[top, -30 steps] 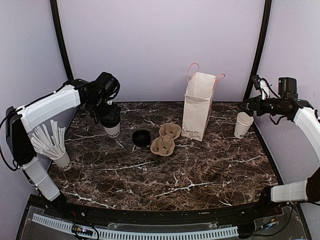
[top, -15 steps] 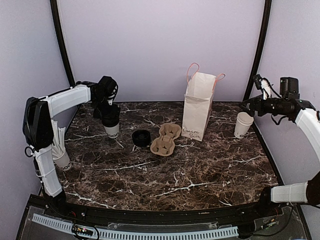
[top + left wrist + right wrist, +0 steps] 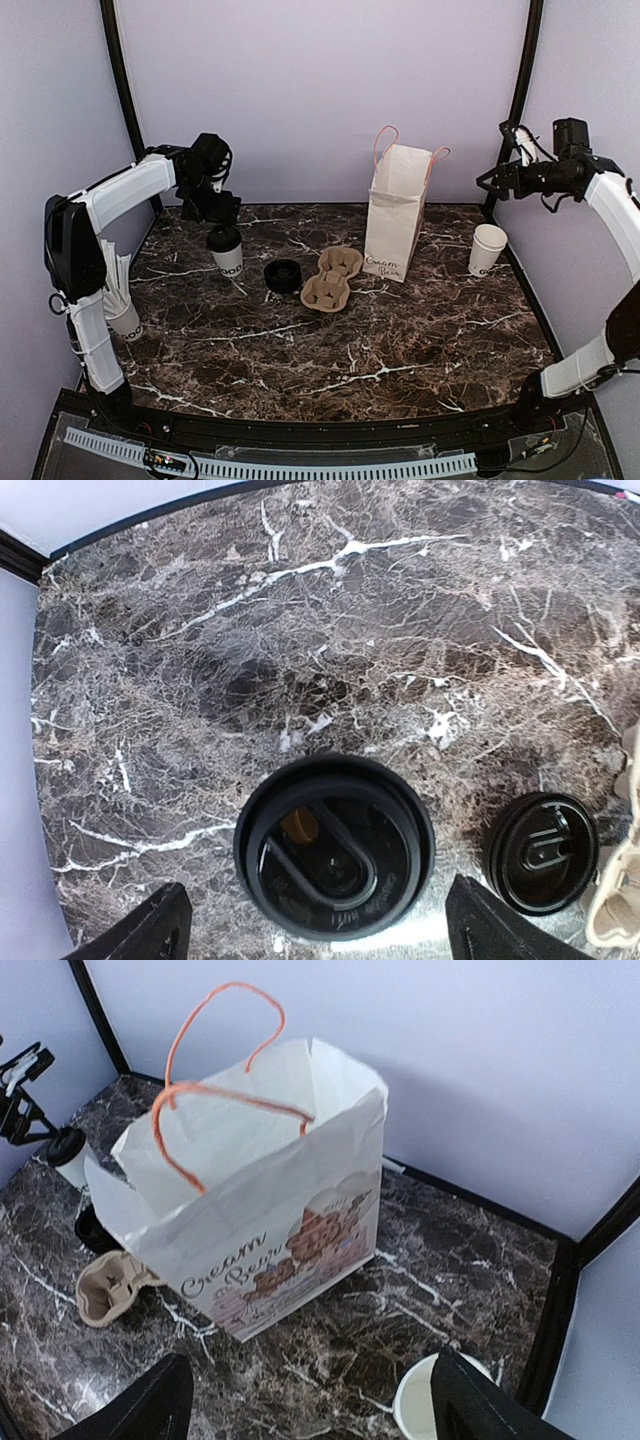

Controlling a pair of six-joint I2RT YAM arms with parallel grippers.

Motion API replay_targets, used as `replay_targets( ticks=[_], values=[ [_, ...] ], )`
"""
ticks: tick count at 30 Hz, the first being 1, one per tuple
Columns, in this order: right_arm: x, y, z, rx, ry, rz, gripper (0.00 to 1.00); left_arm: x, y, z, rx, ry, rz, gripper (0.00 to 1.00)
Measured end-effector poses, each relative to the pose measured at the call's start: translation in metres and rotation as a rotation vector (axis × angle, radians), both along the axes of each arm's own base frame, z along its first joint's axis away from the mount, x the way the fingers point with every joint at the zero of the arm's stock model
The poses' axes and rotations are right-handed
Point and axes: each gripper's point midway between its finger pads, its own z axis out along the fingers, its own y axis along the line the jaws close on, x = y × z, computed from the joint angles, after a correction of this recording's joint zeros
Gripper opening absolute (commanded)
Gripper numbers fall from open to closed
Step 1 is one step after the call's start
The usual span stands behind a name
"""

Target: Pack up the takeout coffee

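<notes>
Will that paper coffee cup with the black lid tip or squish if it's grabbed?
Probably a bit tippy: the coffee cup is taller than wide and narrows toward its base. Its paper wall likely dents under a hard squeeze, though the black lid seated on the rim should stiffen the top. Weight unclear; its contents aren't visible.

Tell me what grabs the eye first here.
The tall white paper bag with orange handles stands upright at the back middle of the marble table. Next, the black-lidded coffee cup at back left, directly under the open left claw, with a loose black lid beside it.
</notes>
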Motion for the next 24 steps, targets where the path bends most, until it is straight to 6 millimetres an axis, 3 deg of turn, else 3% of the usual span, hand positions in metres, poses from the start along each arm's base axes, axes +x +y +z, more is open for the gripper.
replay_targets(
  ticks=[5,7,11,14,16,20,24],
  values=[
    [0.028,0.007,0.03,-0.007,-0.031,0.035,0.86,-0.023,-0.011,0.04,-0.066,-0.069,-0.053,0.87],
    [0.034,0.023,0.031,-0.007,-0.024,0.073,0.91,-0.034,-0.023,0.06,-0.1,-0.113,-0.094,0.87],
    [0.033,0.081,0.011,-0.012,0.049,0.185,0.93,-0.056,-0.053,0.093,-0.151,-0.188,-0.188,0.87],
    [0.038,0.113,-0.01,-0.038,0.118,0.189,0.99,-0.064,-0.068,0.092,-0.167,-0.18,-0.232,0.86],
    [0.045,0.123,-0.025,-0.047,0.165,0.148,0.98,-0.066,-0.07,0.085,-0.167,-0.158,-0.239,0.86],
    [0.064,0.115,-0.05,-0.069,0.235,-0.018,0.89,-0.068,-0.072,0.066,-0.168,-0.106,-0.242,0.85],
    [0.074,0.104,-0.053,-0.061,0.243,-0.124,0.71,-0.071,-0.075,0.053,-0.184,-0.074,-0.239,0.84]
  ],
)
